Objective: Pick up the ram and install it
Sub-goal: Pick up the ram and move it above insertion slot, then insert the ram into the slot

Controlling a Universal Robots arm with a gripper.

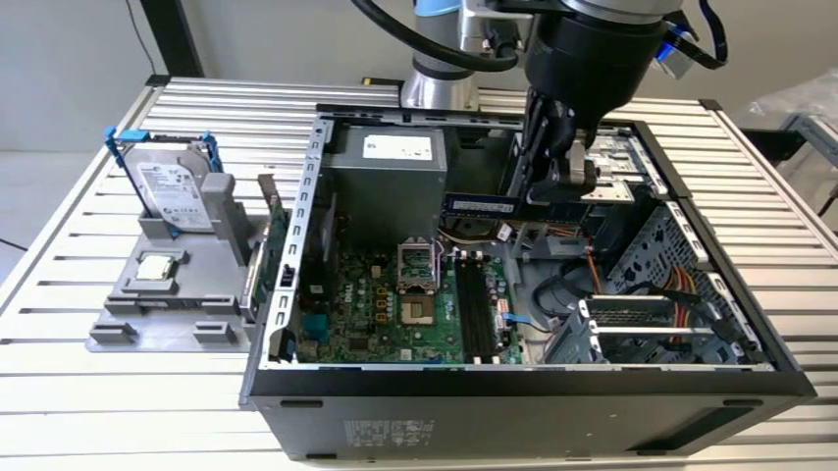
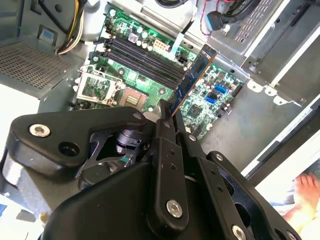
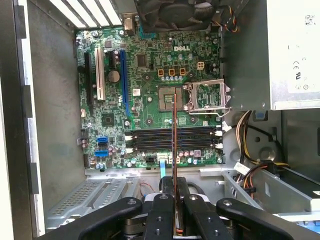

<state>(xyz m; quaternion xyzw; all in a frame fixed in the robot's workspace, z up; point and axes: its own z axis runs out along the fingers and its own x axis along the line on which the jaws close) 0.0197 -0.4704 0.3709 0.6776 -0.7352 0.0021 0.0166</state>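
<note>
Claw (image 1: 556,191) pinches the ram (image 1: 488,207) near its middle; fingers pressed onto its flat faces. The stick hangs in the air inside the open computer case (image 1: 524,392), above the green motherboard (image 1: 392,304), touching nothing else.

In the first wrist view the ram (image 3: 174,145) shows edge-on and lies crosswise to the black memory slots (image 3: 172,140), all of them unfilled. In the second wrist view the ram (image 2: 194,80) juts from the claw (image 2: 167,117) over the board.

At the exterior view's left, outside the case, a grey stand (image 1: 171,324) holds the hard drive (image 1: 171,186) and the processor chip (image 1: 157,267).
</note>
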